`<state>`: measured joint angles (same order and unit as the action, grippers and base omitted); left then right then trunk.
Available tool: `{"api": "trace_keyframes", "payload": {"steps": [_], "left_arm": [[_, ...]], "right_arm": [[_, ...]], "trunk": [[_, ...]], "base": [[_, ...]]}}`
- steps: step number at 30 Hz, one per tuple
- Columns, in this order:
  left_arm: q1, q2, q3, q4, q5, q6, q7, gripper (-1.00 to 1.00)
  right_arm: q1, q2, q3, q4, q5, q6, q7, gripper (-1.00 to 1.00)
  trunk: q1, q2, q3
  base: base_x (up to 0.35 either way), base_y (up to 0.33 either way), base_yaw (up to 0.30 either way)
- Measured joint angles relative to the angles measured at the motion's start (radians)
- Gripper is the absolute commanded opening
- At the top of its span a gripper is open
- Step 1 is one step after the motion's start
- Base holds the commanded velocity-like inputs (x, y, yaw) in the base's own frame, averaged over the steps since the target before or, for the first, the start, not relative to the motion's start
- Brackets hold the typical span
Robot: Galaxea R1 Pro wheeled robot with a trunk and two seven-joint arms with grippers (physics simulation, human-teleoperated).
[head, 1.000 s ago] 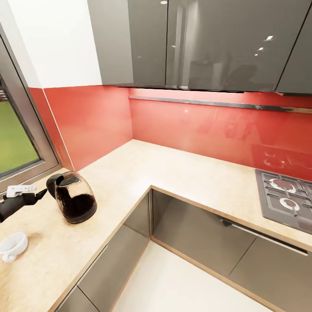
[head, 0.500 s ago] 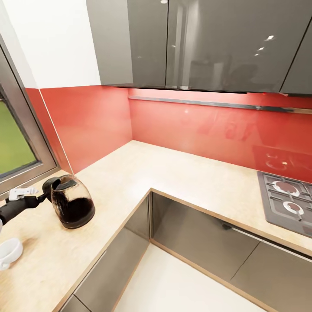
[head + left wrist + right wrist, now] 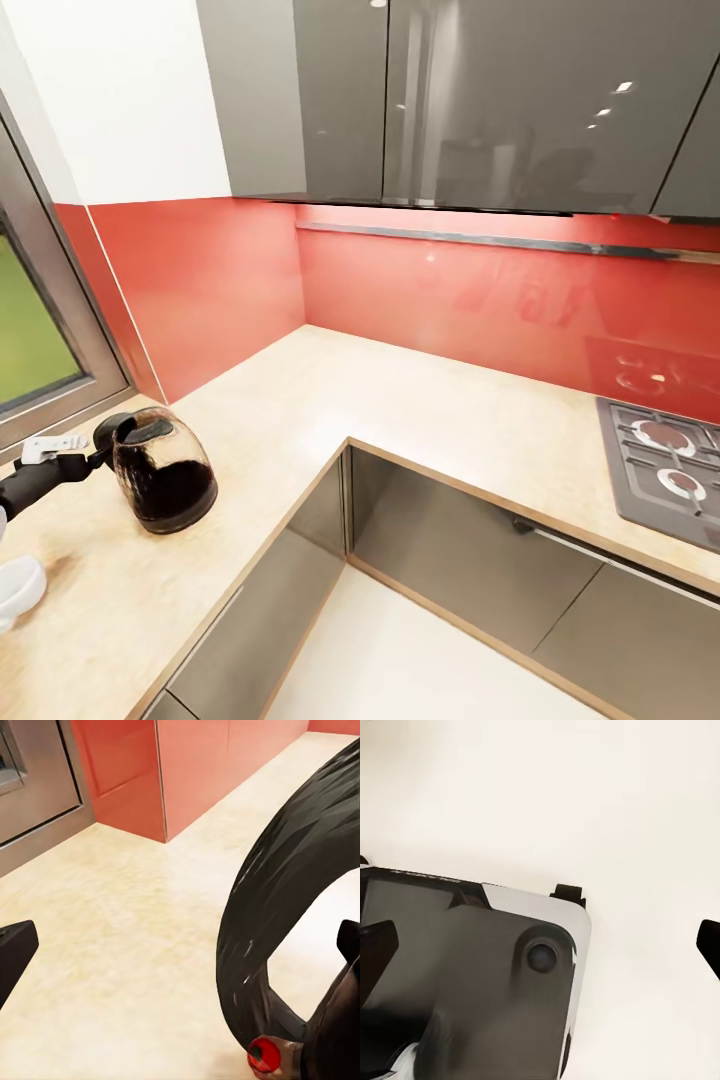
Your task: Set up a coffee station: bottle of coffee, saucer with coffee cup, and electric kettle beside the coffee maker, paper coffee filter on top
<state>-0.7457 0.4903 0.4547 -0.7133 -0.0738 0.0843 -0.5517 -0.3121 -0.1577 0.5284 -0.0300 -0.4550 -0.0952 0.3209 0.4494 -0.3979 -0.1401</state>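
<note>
While the kettle [image 3: 163,470] stands upright on the worktop [image 3: 330,400] near the window corner, its glass body looks fragile and heavy with dark liquid, so the stiff black handle [image 3: 277,900] is the safe place to hold. The left gripper [image 3: 85,462] is open around this handle, holding nothing.

The electric kettle [image 3: 164,478] is showing clear glossy glass with a matt black plastic handle [image 3: 277,900]. The kitchen countertop [image 3: 420,400] is looking matt and speckled, the red backsplash [image 3: 450,290] and grey wall cabinets [image 3: 450,100] gleaming glossy.
</note>
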Motion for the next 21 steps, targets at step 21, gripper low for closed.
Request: {"api": "trace_keyframes", "payload": {"steps": [21], "left_arm": [[0.000, 0.000, -0.002, 0.000, 0.000, -0.001, 0.000, 1.00]], "right_arm": [[0.000, 0.000, 0.000, 0.000, 0.000, 0.000, 0.000, 1.00]], "trunk": [[0.000, 0.000, 0.000]], "base": [[0.068, 0.000, 0.000]]}}
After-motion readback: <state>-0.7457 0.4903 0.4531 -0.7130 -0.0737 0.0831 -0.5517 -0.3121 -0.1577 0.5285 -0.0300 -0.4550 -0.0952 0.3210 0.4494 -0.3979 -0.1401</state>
